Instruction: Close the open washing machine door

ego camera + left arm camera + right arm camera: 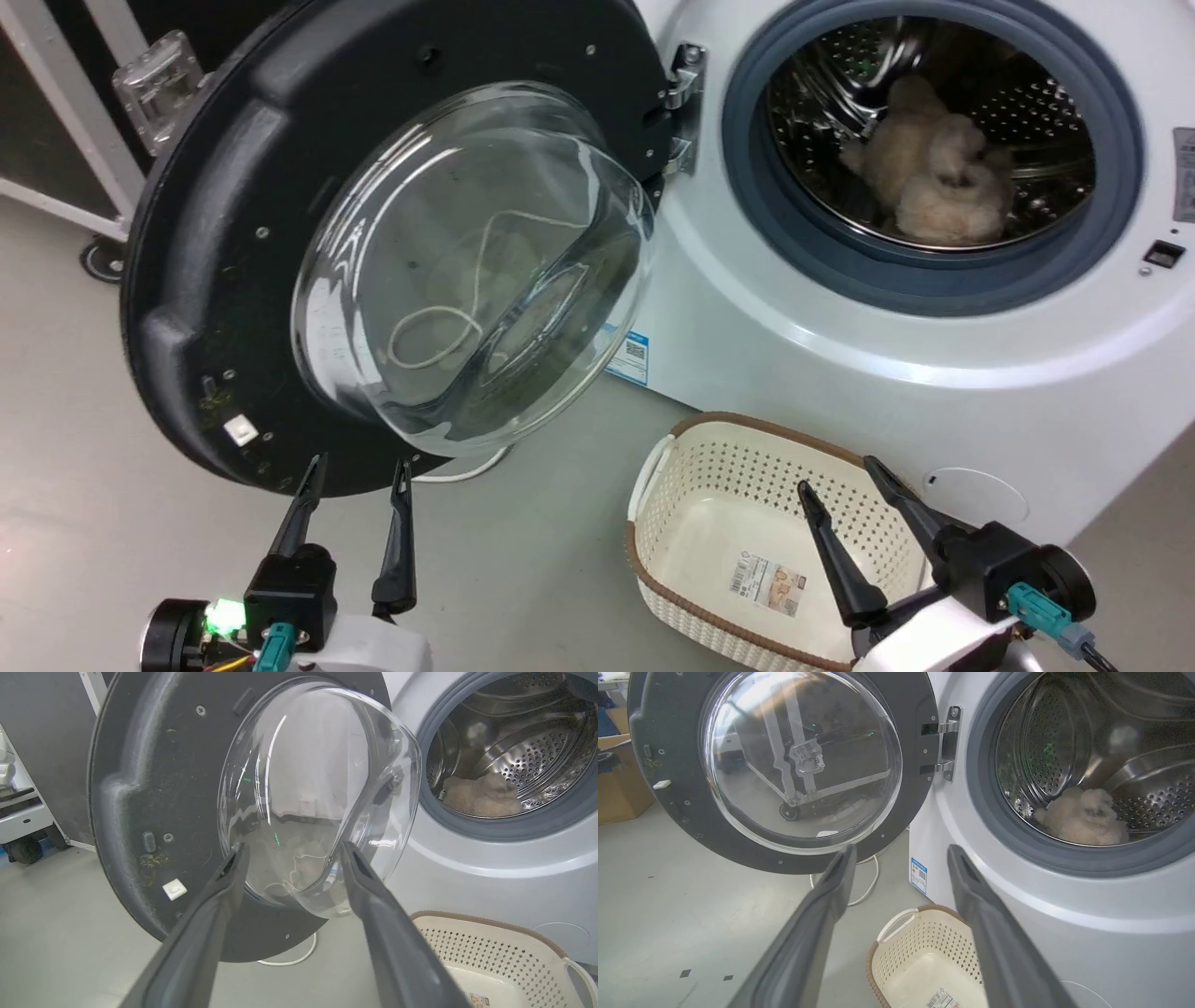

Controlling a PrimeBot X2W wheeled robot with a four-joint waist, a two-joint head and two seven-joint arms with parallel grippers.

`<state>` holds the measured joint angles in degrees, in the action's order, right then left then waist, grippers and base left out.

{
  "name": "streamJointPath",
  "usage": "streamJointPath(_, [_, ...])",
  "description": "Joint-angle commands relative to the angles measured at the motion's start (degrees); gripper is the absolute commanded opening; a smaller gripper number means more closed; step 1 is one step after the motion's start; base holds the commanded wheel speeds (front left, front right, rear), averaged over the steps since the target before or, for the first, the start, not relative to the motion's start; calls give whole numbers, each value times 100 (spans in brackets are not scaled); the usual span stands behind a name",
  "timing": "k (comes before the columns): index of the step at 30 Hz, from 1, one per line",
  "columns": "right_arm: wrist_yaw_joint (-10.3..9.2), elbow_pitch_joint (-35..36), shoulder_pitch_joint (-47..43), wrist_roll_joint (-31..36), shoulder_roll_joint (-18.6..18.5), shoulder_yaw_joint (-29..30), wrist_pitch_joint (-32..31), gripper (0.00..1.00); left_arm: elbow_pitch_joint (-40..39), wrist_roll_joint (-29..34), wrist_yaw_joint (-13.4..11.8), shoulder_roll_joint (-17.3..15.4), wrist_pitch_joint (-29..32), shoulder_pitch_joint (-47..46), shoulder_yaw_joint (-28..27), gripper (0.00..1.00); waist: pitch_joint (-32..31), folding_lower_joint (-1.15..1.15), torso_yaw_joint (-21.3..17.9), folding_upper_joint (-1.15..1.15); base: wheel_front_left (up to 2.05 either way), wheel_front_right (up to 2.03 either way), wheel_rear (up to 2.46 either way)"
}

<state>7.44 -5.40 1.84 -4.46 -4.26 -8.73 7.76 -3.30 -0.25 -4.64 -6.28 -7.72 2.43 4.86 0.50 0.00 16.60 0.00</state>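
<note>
Left gripper hangs with fingers spread and empty, tips just under the lower rim of the washing machine door; whether they touch it cannot be told. Right gripper, likewise spread and holding nothing, hovers over a cream basket. Swung wide open, the door hangs from its hinge left of the drum, where a fluffy beige bundle lies.

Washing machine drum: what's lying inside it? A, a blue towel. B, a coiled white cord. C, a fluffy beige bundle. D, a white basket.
C: a fluffy beige bundle lies low in the steel drum, visible because the washing machine door stands swung open.
</note>
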Motion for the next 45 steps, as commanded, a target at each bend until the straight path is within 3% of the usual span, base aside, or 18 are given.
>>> streamJointPath(1, [2, -28, 83, -44, -41, -38, 54, 100, -28, -51, -50, -36, -58, 82, 20, 100, 2, 0, 34, 0, 0, 0, 0])
streamJointPath(18, [3, -171, 115, -189, -81, -242, 281, 100, 47, -147, -86, -71, -285, 168, 106, 100, 28, 0, 505, 0, 0, 0, 0])
streamJointPath(19, [3, -179, 118, -198, -84, -254, 293, 100, 61, -169, -73, -67, -297, 176, 106, 73, 29, 0, 530, 0, 0, 0, 0])
streamJointPath(20, [3, -188, 120, -206, -86, -266, 305, 100, 74, -182, -57, -68, -309, 182, 109, 29, 29, 0, 554, 0, 0, 0, 0])
streamJointPath(21, [3, -196, 118, -215, -86, -276, 317, 100, 89, -192, -38, -73, -321, 188, 115, 0, 29, 0, 577, 0, 0, 0, 0])
streamJointPath(28, [4, -242, 83, -262, -88, -305, 401, 100, -198, -418, 75, -9, -405, 79, -76, 0, 65, 0, 746, 0, 0, 0, 0])
streamJointPath(34, [4, -205, -14, -236, -115, -218, 473, 100, -608, -763, 342, -1, -477, -285, -546, 0, 147, 0, 868, 0, 0, 0, 0])
streamJointPath(40, [4, -119, -105, -187, -114, -144, 544, 100, -261, -1774, 833, -234, -504, -1047, -1189, 0, 354, 0, 800, 0, 0, 0, 0])
streamJointPath(45, [4, -101, 22, -181, -201, -267, 604, 100, 197, -3003, 890, -585, 10, -1923, -1981, 0, 623, 0, 571, 0, 0, 0, 0])
